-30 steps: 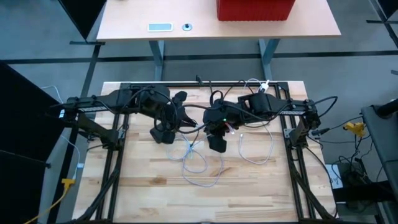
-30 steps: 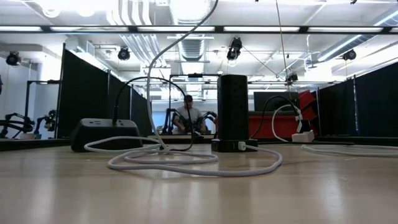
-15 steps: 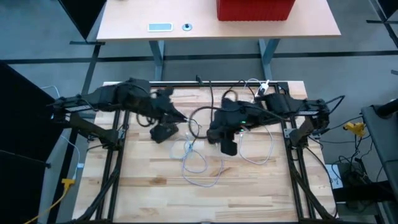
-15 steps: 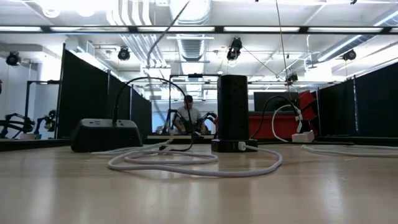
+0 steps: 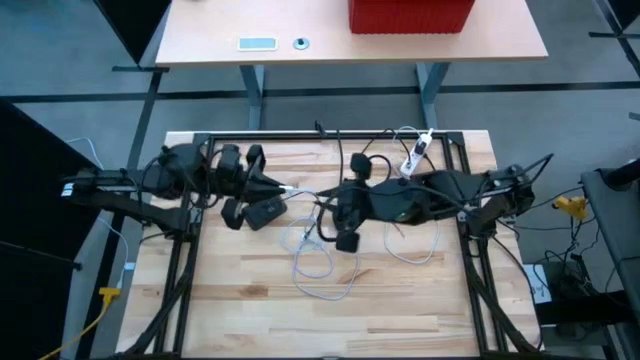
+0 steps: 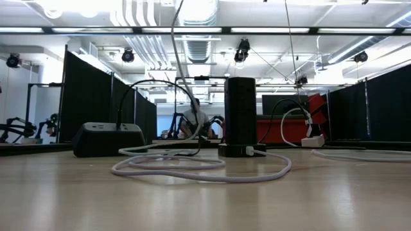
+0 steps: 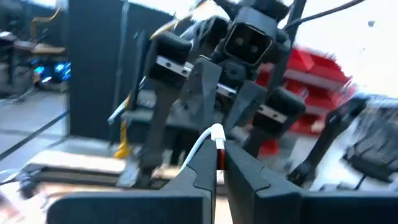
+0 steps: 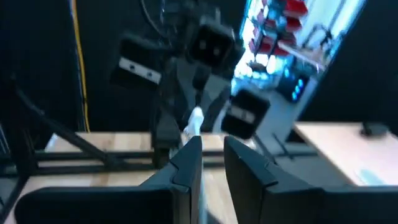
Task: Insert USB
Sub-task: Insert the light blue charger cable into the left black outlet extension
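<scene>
A white USB cable [image 5: 322, 272] lies in slack loops on the wooden table, and one strand [image 6: 174, 77] rises out of the low view. My left gripper [image 5: 284, 188] is over the table's left-centre, shut on the cable's plug end. My right gripper [image 5: 328, 203] faces it from the right at about a hand's width. Its fingers [image 8: 189, 158] stand a narrow gap apart with nothing seen between them. A low black hub [image 5: 265, 212] sits below the left gripper. A tall black tower [image 6: 241, 115] stands right of the hub [image 6: 109, 138]. My left gripper [image 7: 217, 167] pinches the cable's plug end [image 7: 219, 152] between its two fingertips. The white cord [image 7: 204, 140] arcs out past the fingertips towards the right arm. The fingers come in about level from the table's left. The plug end is lifted clear, and the rest hangs slack to the loops on the table.
A second white cable loop [image 5: 412, 245] lies on the right half, and a white plug block [image 5: 418, 150] sits by the far right rail. Black frame rails [image 5: 180, 250] run along both table sides. A person [image 6: 194, 120] sits in the room beyond. Bare wood [image 5: 320, 325] lies near the front edge.
My left gripper has drawn back toward the table's left edge, still shut on the plug end, so the cable's rising strand has swung left and now stands almost upright. My right arm has risen higher over the table, and its gripper has shifted slightly left.
</scene>
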